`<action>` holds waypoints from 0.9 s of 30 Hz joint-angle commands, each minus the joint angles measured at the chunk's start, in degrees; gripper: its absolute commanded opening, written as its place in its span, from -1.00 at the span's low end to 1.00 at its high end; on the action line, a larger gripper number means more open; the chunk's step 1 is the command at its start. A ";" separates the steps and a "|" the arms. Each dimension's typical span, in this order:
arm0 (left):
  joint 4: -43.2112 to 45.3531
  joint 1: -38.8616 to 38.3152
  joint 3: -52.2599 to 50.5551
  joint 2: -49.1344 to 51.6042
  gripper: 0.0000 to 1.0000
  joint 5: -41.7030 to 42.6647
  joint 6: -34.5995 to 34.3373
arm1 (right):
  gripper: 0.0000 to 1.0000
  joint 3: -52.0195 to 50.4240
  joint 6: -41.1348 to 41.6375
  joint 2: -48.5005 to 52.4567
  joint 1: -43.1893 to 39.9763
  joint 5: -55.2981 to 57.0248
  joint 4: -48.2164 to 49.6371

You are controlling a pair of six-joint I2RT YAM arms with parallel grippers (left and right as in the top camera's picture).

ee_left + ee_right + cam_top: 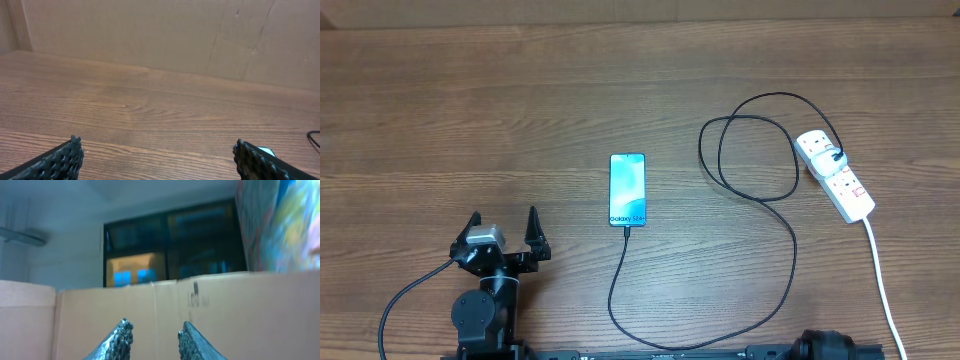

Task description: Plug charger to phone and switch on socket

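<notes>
The phone (627,189) is laid flat, screen up, near the middle of the table (470,120). Its long axis runs from the robot's side to the far side, and the "Galaxy S24" text is found at the near end. The plug tip (626,230) of the charger (795,252) is seen at the middle of the phone's near edge and appears seated there. From that point the cable is led toward the robot, swept right along the near edge of the table, then carried away from the robot into two loose loops that end at the socket (835,177). The socket is placed well to the right of the phone. Its long axis is set diagonally, with the far end nearer the phone and the near end nearer the right edge. A white cord (882,280) is led from the near end toward the robot. The position of the red switches cannot be told. The left gripper (503,228) is held near the table's near edge, left of the phone; its fingers (65,161) are spread wide and nothing is gripped. The right gripper (155,332) is aimed upward at a cardboard wall (240,310); its fingers (120,337) are parted by a narrow gap and nothing is gripped.
</notes>
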 commanded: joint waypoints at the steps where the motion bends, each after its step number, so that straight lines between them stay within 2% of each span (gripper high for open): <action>1: 0.02 0.33 -0.20 -0.66 0.99 0.85 1.51 | -0.36 0.13 -0.37 -4.74 -1.75 0.61 0.11; 15: 0.02 0.33 -0.20 -0.66 0.99 0.85 1.53 | -0.32 0.20 -5.95 -22.08 -3.28 2.95 -1.25; 18: 0.02 0.33 -0.20 -0.66 0.99 0.85 1.51 | -0.19 2.73 -5.92 -21.99 -4.09 2.73 -3.48; 20: 0.02 0.33 -0.20 -0.66 0.99 0.85 1.51 | 0.18 2.80 -5.97 -21.97 -5.33 3.02 -5.77; 21: 0.02 0.33 -0.20 -0.66 0.99 0.85 1.51 | 0.54 2.73 -5.97 -21.97 -6.27 3.45 -7.78; 22: 0.02 0.33 -0.20 -0.66 0.99 0.85 1.51 | 0.97 2.21 -5.97 -21.97 -7.39 4.15 -9.29; 24: 0.02 0.33 -0.20 -0.66 0.98 0.85 1.51 | 1.00 0.59 -5.97 -21.97 -9.57 5.20 -8.92; 27: 0.02 0.33 -0.20 -0.66 1.00 0.85 1.51 | 1.00 -2.69 -5.95 -21.94 -11.41 6.62 -2.84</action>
